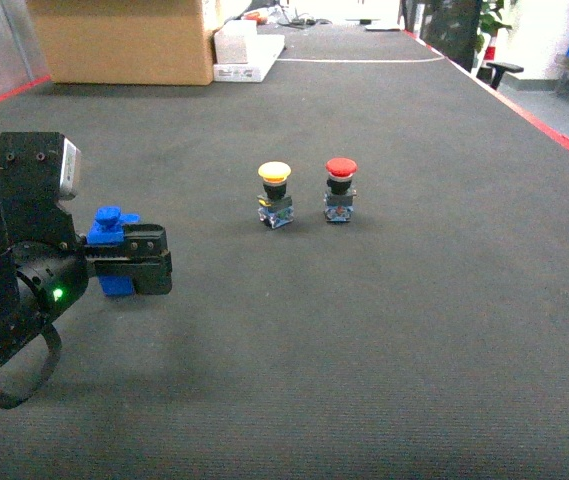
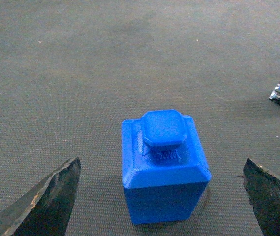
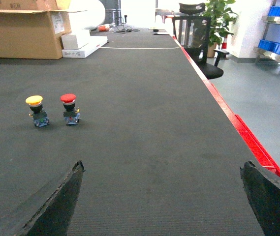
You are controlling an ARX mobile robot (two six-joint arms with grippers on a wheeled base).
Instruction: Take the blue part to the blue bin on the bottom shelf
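Observation:
The blue part (image 2: pixel 164 167) is a bright blue boxy piece with a knob on top, standing upright on the dark mat. My left gripper (image 2: pixel 162 163) is open, its two black fingers wide on either side of the part and not touching it. In the head view the part (image 1: pixel 111 222) peeks out behind the left gripper (image 1: pixel 144 262) at the left. My right gripper (image 3: pixel 163 163) is open over bare mat, holding nothing. Blue bins (image 3: pixel 278 45) sit on a steel rack far off to the right; I cannot tell which is the blue bin or the bottom shelf.
A yellow push button (image 1: pixel 275 195) and a red push button (image 1: pixel 340 190) stand side by side mid-table. A cardboard box (image 1: pixel 124 40) and a white box (image 1: pixel 249 55) sit at the far end. A red strip (image 1: pixel 554 130) marks the right edge; an office chair (image 3: pixel 199 39) stands beyond.

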